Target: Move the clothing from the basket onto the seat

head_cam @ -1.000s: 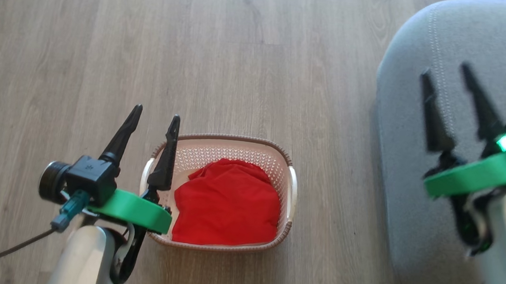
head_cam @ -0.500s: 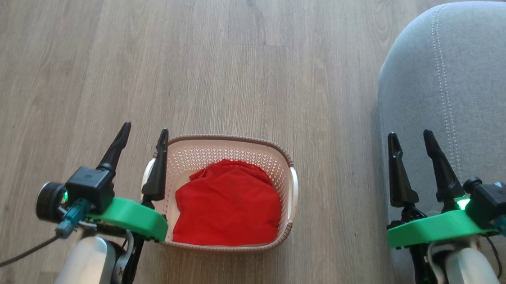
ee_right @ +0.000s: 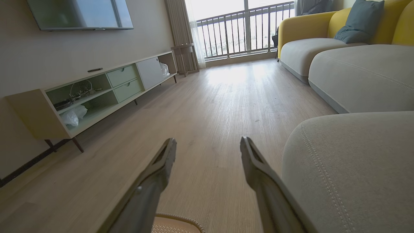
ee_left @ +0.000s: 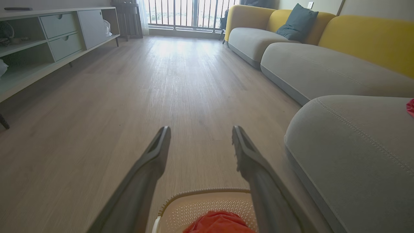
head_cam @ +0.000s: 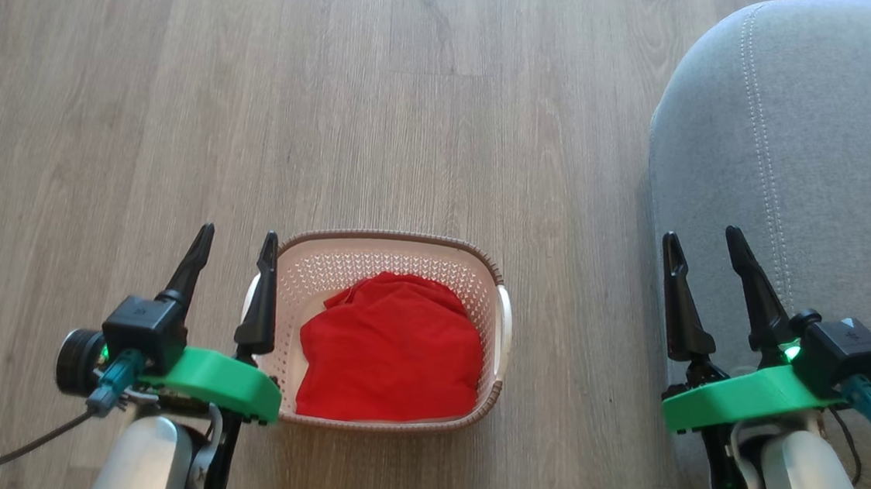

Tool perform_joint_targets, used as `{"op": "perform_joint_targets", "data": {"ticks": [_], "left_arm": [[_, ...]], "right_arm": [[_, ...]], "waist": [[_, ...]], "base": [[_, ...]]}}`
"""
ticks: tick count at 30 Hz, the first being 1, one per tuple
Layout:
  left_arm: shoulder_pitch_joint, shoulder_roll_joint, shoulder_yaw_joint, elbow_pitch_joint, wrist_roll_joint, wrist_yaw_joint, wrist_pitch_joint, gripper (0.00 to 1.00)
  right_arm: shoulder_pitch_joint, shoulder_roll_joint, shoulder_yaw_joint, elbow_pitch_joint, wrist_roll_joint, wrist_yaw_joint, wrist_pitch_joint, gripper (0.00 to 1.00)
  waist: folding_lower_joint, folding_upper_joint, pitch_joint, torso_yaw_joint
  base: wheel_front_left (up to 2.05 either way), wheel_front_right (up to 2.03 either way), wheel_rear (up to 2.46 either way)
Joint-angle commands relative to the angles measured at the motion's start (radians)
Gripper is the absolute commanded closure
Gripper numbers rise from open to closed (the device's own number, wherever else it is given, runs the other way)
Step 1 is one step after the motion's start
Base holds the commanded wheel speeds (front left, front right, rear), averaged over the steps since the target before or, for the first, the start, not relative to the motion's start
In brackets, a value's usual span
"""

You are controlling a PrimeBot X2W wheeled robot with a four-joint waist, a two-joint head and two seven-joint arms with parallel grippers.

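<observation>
Clothing point(head_cam: 392, 346) heaped in the basket point(head_cam: 397, 238) on the floor point(head_cam: 182, 100), seat point(head_cam: 824, 151) near on the right. Left gripper point(head_cam: 240, 231) just beside the basket, jaws apart and empty; looks staged for reaching in. Right gripper point(head_cam: 700, 234) at the seat's edge, jaws likewise apart.

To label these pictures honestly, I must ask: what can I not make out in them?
- Head view: the clothing hides the basket floor; the garment count is unclear.
- Left wrist view: a red scrap on the seat is cut by the right edge.
</observation>
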Motion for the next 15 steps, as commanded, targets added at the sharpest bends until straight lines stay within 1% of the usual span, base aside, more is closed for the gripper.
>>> {"op": "perform_joint_targets", "data": {"ticks": [1, 15], "left_arm": [[-0.024, 0.005, 0.029, -0.034, 0.005, 0.006, -0.005, 0.00], [-0.027, 0.005, 0.024, -0.028, 0.001, 0.004, -0.005, 0.00]], "right_arm": [[-0.015, 0.006, 0.016, -0.039, -0.006, 0.000, -0.006, 0.00], [-0.020, 0.011, 0.015, -0.043, -0.001, 0.000, -0.006, 0.00]], "waist": [[0.0000, 0.0000, 0.002, 0.001], [0.0000, 0.0000, 0.002, 0.010]], "base": [[0.00, 0.00, 0.00], [0.00, 0.00, 0.00]]}}
